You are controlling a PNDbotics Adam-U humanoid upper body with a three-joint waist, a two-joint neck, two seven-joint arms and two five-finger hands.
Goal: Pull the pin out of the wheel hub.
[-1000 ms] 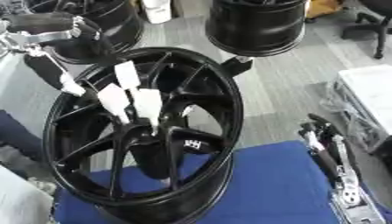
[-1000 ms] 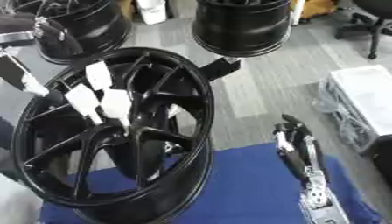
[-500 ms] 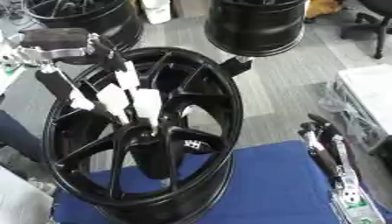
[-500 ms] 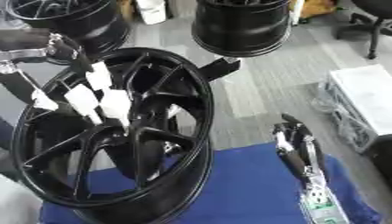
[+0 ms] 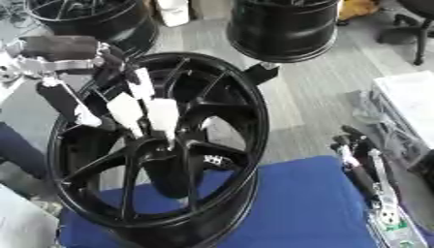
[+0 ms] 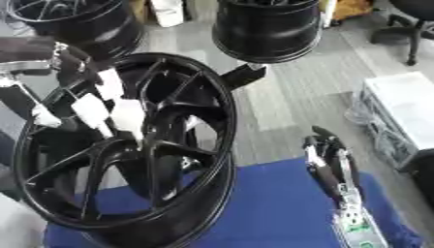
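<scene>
A black spoked wheel point(image 5: 249, 114) stands tilted on a blue-covered table point(image 5: 297, 208). My left hand point(image 5: 127, 107) comes in from the upper left and reaches into the wheel's face. Its fingers point(image 5: 162, 114) are by the white pieces that stand in the wheel and point down at the hub point(image 5: 161, 151); the thumb point(image 5: 83, 115) is spread to the left. A small silvery piece point(image 5: 217, 161), perhaps the pin, shows just right of the hub, apart from the fingers. My right hand point(image 6: 329, 163) rests open at the lower right, fingers up.
Two more black wheels stand on the floor behind, one point(image 5: 284, 29) at top centre and another point(image 5: 93, 19) at top left. A white box point(image 5: 415, 106) sits at the right and an office chair point(image 5: 411, 22) at the top right.
My left wrist has shifted a little to the right and the thumb has dropped lower over the spokes. The fingertips have moved right, from the wheel's upper left rim to the white pieces. My right hand has not moved.
</scene>
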